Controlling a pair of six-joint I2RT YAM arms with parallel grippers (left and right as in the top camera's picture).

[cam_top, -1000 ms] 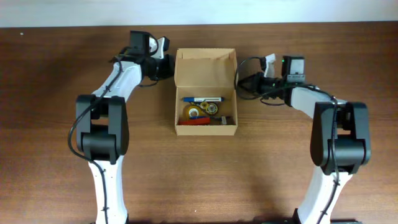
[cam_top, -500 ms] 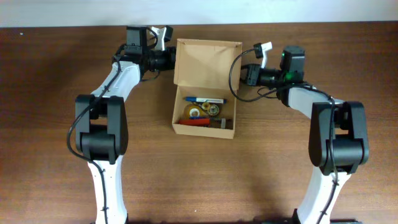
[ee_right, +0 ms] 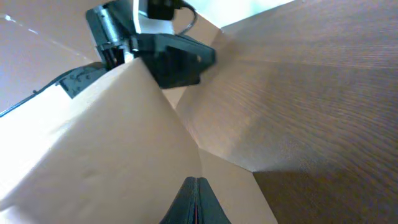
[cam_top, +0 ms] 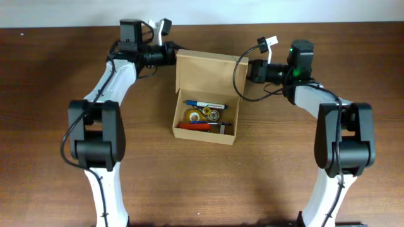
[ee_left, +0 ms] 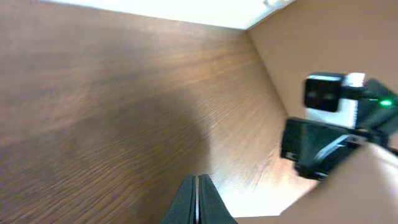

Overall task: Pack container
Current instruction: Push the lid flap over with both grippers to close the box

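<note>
The container [cam_top: 204,135] is a tan cardboard box in the middle of the table, open, with its flap lid [cam_top: 207,72] standing up at the back. Inside lie a blue pen [cam_top: 206,103], a yellow tape roll [cam_top: 192,115], a smaller roll [cam_top: 213,114] and a red pen [cam_top: 195,125]. My left gripper [cam_top: 170,53] is shut at the lid's top left corner. My right gripper [cam_top: 247,70] is shut against the lid's right edge. The left wrist view shows shut fingers [ee_left: 196,182] over wood with the lid [ee_left: 323,43] at right. The right wrist view shows shut fingers [ee_right: 196,184] against the cardboard [ee_right: 112,155].
The brown wooden table [cam_top: 284,164] spreads around the box. A pale wall strip [cam_top: 252,11] runs along the table's far edge, close behind both grippers. Cables loop from the right wrist [cam_top: 237,79] beside the lid.
Both grippers have moved toward the table's far edge and closer to the lid's top corners. The lid has swung up and the box has turned slightly and shifted forward.
</note>
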